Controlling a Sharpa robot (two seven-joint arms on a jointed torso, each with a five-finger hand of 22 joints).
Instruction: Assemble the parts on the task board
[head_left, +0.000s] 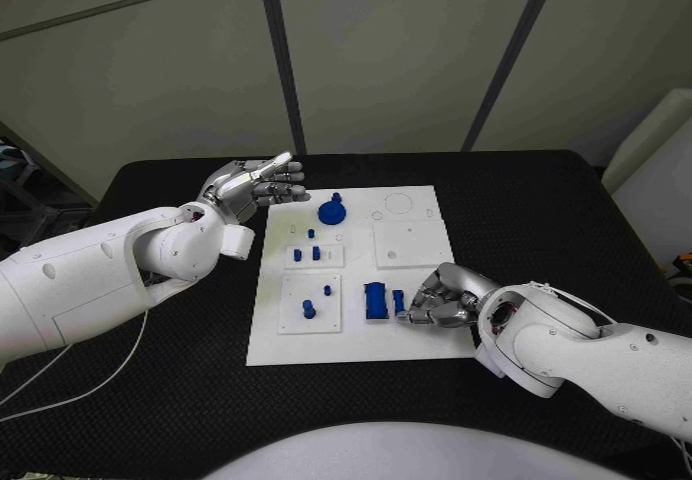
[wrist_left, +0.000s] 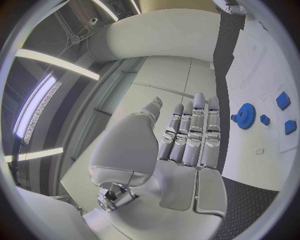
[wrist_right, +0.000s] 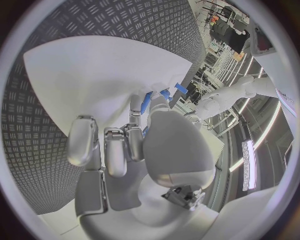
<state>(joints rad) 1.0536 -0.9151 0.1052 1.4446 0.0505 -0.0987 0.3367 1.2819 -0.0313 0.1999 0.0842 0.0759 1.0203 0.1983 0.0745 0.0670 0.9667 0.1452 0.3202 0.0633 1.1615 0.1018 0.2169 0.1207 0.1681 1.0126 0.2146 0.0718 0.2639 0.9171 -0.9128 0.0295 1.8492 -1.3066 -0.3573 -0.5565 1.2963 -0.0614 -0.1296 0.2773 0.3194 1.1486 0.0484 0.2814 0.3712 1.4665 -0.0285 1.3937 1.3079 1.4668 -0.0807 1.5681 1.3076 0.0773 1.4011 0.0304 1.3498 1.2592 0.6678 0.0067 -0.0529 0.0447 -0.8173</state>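
Note:
The white task board (head_left: 361, 345) lies mid-table. A blue gear (head_left: 333, 211) sits at its far edge, small blue pegs (head_left: 306, 250) stand in a square sub-plate, and a taller blue block (head_left: 375, 300) stands nearer me. My right hand (head_left: 440, 298) hovers over the board's right side, fingers curled, near a small blue part (head_left: 398, 300) right beside the block. The right wrist view shows that blue part (wrist_right: 145, 102) beyond thumb and finger. My left hand (head_left: 260, 185) hovers off the board's far left corner, fingers straight, holding nothing. From the left wrist, the gear (wrist_left: 245, 116) lies to the right of the fingers.
Two more white sub-plates sit on the board: one with blue pegs (head_left: 310, 303) at the near left, one bare (head_left: 404, 243) at the right. The black table (head_left: 562, 220) extends around the board. A white cable (head_left: 87, 375) hangs under my left arm.

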